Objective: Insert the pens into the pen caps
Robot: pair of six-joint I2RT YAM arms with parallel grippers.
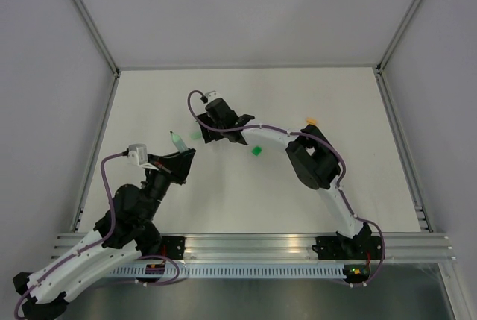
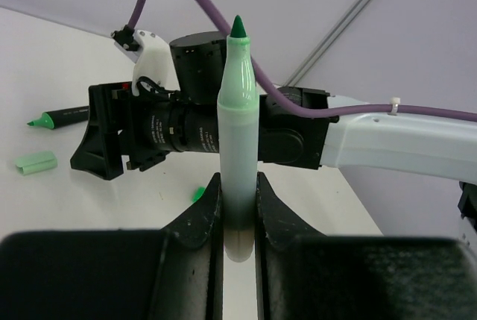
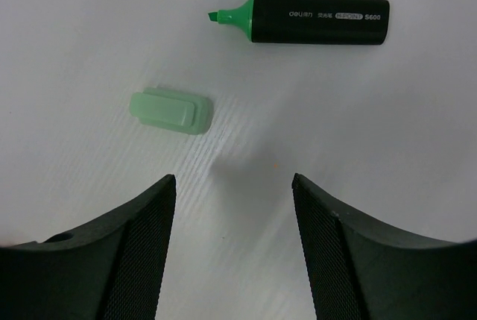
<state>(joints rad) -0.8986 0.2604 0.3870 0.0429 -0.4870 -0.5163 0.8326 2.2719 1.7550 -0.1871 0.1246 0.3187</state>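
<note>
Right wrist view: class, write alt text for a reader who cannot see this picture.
The right gripper hangs open over a white table, holding nothing. Just beyond it lies a pale green cap, apart from it, and farther off an uncapped black highlighter with its green tip pointing left.

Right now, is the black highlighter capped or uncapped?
Uncapped: the black highlighter shows a bare green tip; the pale green cap lies apart.
</note>
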